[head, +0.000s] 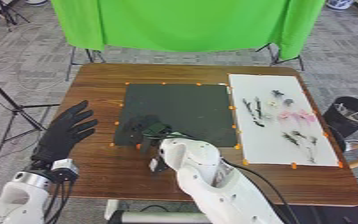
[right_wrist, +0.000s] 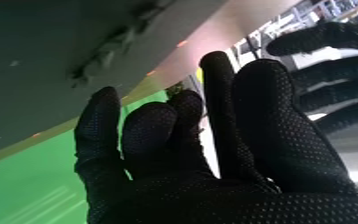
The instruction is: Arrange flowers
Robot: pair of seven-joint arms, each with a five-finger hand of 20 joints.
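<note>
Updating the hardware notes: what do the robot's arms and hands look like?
Left arm and right arm: rounded white shells, with a silvery ring at the left wrist. Left hand and right hand: black fabric, finely dotted up close on the right. A black cable runs beside the right arm.

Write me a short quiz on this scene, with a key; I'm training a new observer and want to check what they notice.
1. Multiple choice: the pink flowers lie on
A) the floor
B) the white sheet
C) the green cloth
2. True or false: the left robot hand is open, at the left side of the table.
3. Fill in the color: the right robot hand is over the ____ mat.

Key: 1 B; 2 true; 3 dark
</note>
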